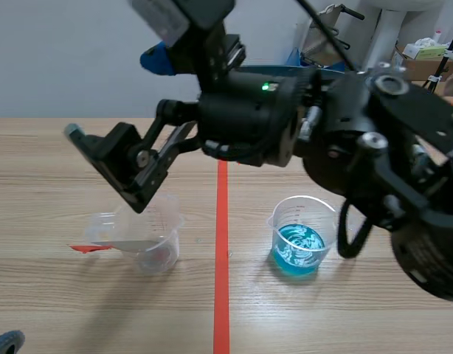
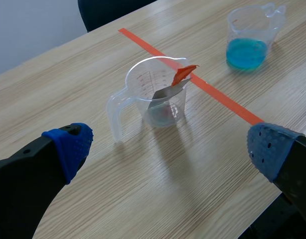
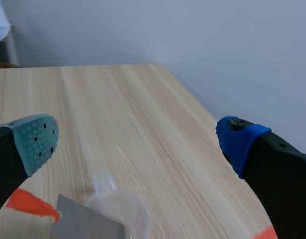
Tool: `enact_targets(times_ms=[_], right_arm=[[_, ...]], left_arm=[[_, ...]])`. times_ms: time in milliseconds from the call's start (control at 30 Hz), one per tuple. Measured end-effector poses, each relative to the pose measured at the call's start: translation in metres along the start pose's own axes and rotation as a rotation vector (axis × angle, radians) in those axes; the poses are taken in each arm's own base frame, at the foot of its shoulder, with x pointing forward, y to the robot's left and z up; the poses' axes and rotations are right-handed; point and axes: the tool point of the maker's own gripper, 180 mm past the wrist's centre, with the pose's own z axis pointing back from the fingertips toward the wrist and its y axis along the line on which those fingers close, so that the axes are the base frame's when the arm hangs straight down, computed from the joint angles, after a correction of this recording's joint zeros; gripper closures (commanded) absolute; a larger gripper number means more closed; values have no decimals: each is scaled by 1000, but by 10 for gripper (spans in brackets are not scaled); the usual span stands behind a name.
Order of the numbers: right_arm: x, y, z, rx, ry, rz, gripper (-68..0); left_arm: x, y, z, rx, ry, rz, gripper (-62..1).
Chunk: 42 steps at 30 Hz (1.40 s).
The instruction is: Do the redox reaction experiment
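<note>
My right claw (image 1: 116, 96) hangs wide apart over the clear beaker (image 1: 149, 236), and my left claw (image 2: 170, 147) gapes too, holding nothing. The metal strip (image 1: 130, 245) leans inside, its red tab (image 1: 88, 248) poking over the rim toward nine o'clock. The blue solution beaker (image 1: 302, 236) waits at three o'clock, across the tape line (image 1: 222, 295). My plan: move my right claw off to the right, to the blue solution beaker, and leave the strip in its beaker.

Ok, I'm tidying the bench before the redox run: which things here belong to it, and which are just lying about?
In the job: clear plastic measuring cup of blue liquid; other clear plastic measuring cup holding a grey metal strip with an orange-red tip.
Lying about: brown cardboard box; dark chair back.
</note>
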Motion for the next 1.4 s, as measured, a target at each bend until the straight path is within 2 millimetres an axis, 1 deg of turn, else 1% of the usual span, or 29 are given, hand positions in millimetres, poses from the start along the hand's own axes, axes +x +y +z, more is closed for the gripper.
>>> enact_targets(times_ms=[67,167,333,467,533,633,767,833,900,1100,1333,1400], right_arm=[[1,-7,18,-58,8,-4,-679],[-4,-13,43,-130,48,-1,-679],[-17,-22,84,-241,129,-31,-679],[-30,-19,114,-305,209,-64,-679],[-34,-14,127,-326,246,-81,-679],[-38,-7,143,-353,286,-105,-679],[-47,-6,163,-433,342,-138,-679],[-53,-2,169,-431,383,-124,-679],[-56,0,171,-429,397,-124,-679],[-55,-2,170,-430,394,-119,-679],[-53,-4,169,-432,384,-111,-679],[-53,-4,169,-432,384,-111,-679]], left_arm=[[0,0,0,0,-2,0,-623],[2,2,-1,3,-11,-8,-623],[11,19,-5,34,-37,-60,-623],[21,37,-9,93,-79,-97,-623],[25,42,-11,116,-95,-122,-623],[30,47,-18,149,-120,-155,-623],[35,56,-30,181,-133,-207,-623],[40,59,-36,190,-155,-212,-623],[46,59,-43,189,-180,-214,-623],[45,59,-64,219,-165,-208,-623],[45,37,-91,183,-162,-156,-623],[47,31,-97,174,-176,-146,-623]])
